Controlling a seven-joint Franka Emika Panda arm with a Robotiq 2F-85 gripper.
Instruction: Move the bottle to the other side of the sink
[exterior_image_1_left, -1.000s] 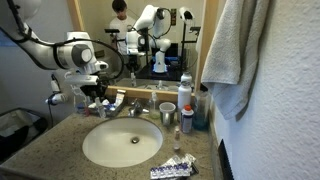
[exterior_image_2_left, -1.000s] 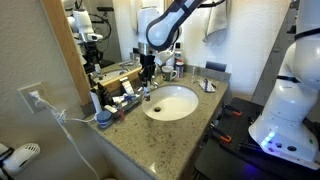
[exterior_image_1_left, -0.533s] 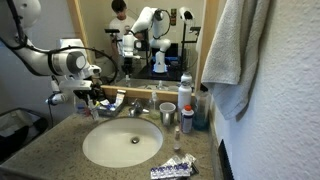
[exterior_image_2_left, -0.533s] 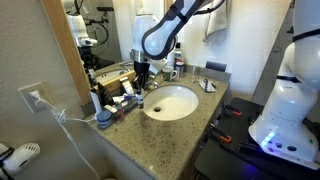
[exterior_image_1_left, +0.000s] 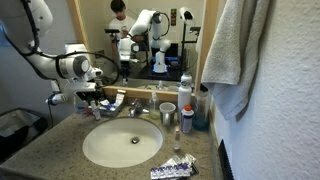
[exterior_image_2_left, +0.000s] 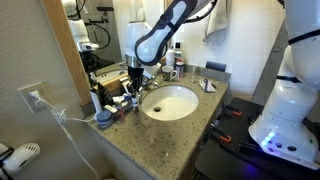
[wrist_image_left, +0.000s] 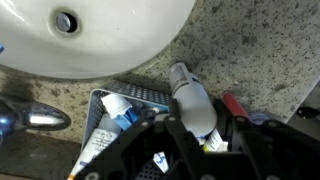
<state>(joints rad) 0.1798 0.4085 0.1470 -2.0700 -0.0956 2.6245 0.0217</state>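
Note:
The sink (exterior_image_1_left: 100, 152) is a white oval basin in a speckled stone counter, seen in both exterior views (exterior_image_2_left: 185, 106) and along the top of the wrist view (wrist_image_left: 120, 45). Its chrome faucet (exterior_image_1_left: 135, 108) stands behind it. A white bottle (wrist_image_left: 188, 95) with a grey cap sits between my gripper's (wrist_image_left: 198, 117) fingers, which are closed against its sides. My gripper (exterior_image_1_left: 97, 97) hangs low over the cluttered counter beside the faucet, at the basin's edge (exterior_image_2_left: 131, 88). In the exterior views the bottle sticks out below the gripper.
A mesh tray (wrist_image_left: 145, 97) with toothpaste tubes and a red item (wrist_image_left: 228, 103) lie right under the gripper. Across the basin stand a cup (exterior_image_1_left: 167, 113), a blue bottle (exterior_image_1_left: 185, 92) and a small bottle (exterior_image_1_left: 187, 120). A foil pack (exterior_image_1_left: 172, 168) lies in front; a towel (exterior_image_1_left: 235, 50) hangs nearby.
The arm has swung further away from the basin's middle toward the cluttered side of the counter and come lower, gripper still closed on the bottle.

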